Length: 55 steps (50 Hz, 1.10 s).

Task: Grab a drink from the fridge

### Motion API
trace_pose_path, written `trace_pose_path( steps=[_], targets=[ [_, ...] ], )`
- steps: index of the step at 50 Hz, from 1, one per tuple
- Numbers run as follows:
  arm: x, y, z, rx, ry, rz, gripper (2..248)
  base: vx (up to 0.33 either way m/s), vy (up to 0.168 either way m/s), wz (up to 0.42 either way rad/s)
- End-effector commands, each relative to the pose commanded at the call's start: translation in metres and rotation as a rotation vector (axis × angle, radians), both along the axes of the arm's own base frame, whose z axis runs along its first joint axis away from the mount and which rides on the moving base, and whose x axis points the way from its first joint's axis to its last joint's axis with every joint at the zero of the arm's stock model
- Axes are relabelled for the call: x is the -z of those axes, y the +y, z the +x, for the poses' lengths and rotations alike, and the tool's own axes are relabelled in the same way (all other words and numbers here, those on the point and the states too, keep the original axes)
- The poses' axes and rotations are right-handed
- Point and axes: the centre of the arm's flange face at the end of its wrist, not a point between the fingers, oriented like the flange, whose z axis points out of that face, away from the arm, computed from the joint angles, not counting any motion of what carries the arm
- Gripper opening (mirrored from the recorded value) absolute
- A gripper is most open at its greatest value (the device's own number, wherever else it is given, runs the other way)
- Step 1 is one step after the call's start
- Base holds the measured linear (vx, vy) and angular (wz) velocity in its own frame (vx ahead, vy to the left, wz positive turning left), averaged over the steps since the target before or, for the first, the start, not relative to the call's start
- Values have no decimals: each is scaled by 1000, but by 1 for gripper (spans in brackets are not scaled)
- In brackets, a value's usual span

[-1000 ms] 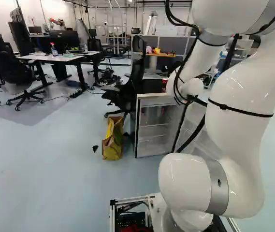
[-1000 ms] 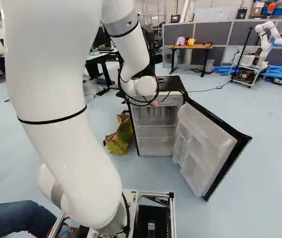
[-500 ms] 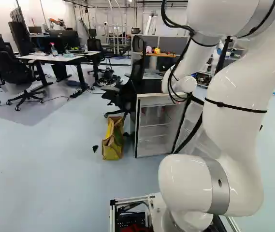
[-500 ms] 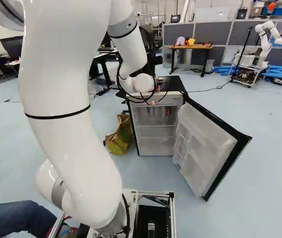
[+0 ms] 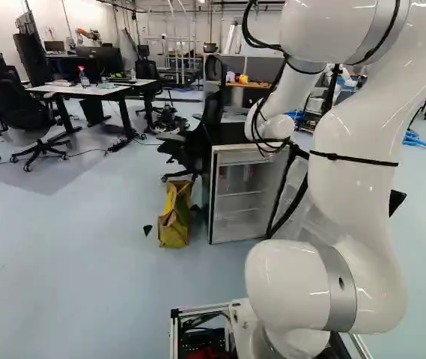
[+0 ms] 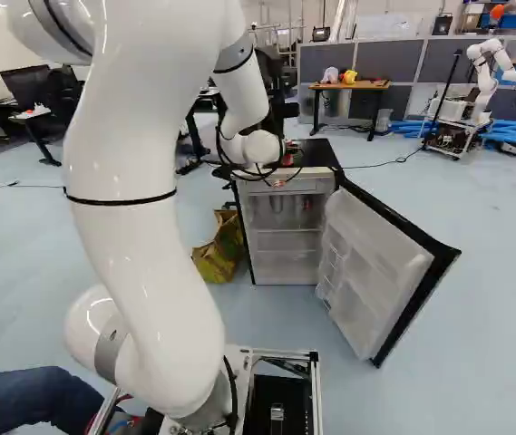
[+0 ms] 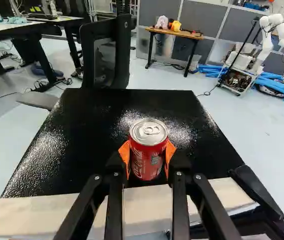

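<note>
The black two-fingered gripper (image 7: pixel 147 151) is clamped on a red metal can (image 7: pixel 145 162) at the glossy black fridge top's (image 7: pixel 82 125) near side; swinging away too low might scrape it loose.

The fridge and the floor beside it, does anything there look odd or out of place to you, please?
A small dark piece lies on the floor beside the yellow bag and looks stray. The fridge door stands wide open, but that fits taking out the can held in the gripper. No spill shows.
</note>
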Motion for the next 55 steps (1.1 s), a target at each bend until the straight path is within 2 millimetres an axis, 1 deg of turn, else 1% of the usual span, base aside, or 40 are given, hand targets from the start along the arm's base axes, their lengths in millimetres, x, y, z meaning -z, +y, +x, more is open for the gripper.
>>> trace_pose_path(
  steps=[17, 18, 22, 23, 27, 28, 33, 34, 38, 39, 43, 44, 55],
  targets=[
    [0, 0, 1, 0, -1, 0, 91, 0, 0, 0],
    [0, 0, 1, 0, -1, 0, 96, 0, 0, 0],
    [0, 0, 1, 0, -1, 0, 96, 0, 0, 0],
    [0, 0, 1, 0, -1, 0, 126, 0, 0, 0],
    [0, 0, 1, 0, -1, 0, 126, 0, 0, 0],
    [0, 0, 1, 0, -1, 0, 161, 0, 0, 0],
    [0, 0, 1, 0, -1, 0, 161, 0, 0, 0],
    [0, 0, 1, 0, -1, 0, 197, 0, 0, 0],
    [0, 0, 0, 0, 0, 0, 197, 0, 0, 0],
    [0, 0, 0, 0, 0, 0, 234, 0, 0, 0],
    [0, 0, -4, 1, 2, 0, 234, 0, 0, 0],
    [0, 0, -5, 2, 2, 1, 247, 0, 0, 0],
    [-2, 1, -24, 9, 11, 3, 247, 0, 0, 0]
  ],
)
